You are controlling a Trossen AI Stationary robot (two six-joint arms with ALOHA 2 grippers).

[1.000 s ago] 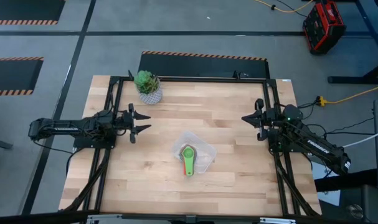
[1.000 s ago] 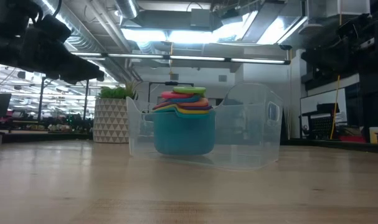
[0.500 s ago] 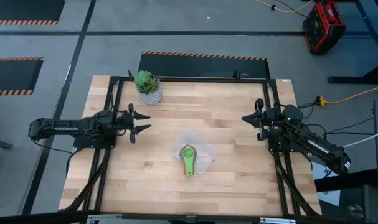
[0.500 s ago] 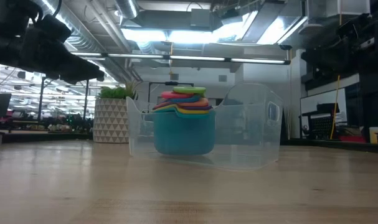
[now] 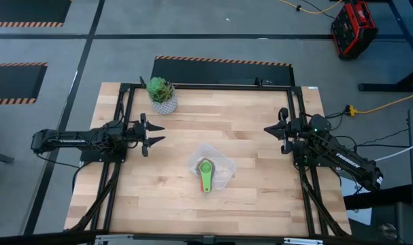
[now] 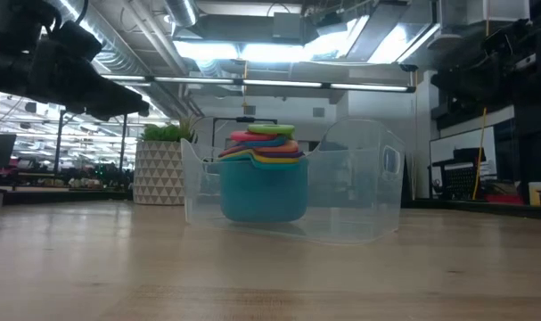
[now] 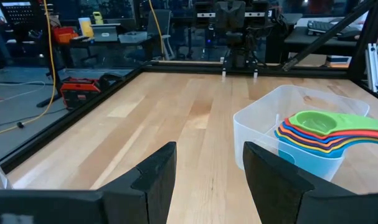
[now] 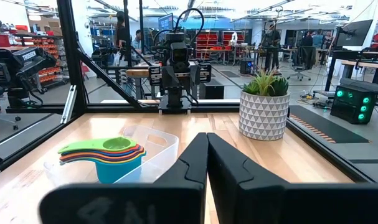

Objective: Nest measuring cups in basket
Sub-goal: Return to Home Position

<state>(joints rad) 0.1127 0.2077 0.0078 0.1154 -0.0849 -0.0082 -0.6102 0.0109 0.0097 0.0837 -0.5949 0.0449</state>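
Pale wood-plank table (image 5: 260, 197) in a black frame. Grey floor around it, with black mats edged in orange stripes, a red-and-black case (image 5: 354, 28) and yellow cable. The low view shows ceiling lights and ducts behind.

Clear basket (image 5: 226, 165) sits near the table's middle, a little toward the front edge. Measuring cups (image 5: 205, 169) are nested inside it, with the green handle reaching over the rim toward that edge. Potted plant (image 5: 162, 95) is by the back left corner.

Left gripper (image 5: 154, 134) is over the left edge with its fingers spread and nothing between them. Right gripper (image 5: 269, 129) is over the right edge, fingers pressed together and empty. Both are well apart from the basket.

From above mostly the green top cup shows. The low view shows coloured rims stacked over the light blue one. The arms there are dark shapes cut off at the upper corners.
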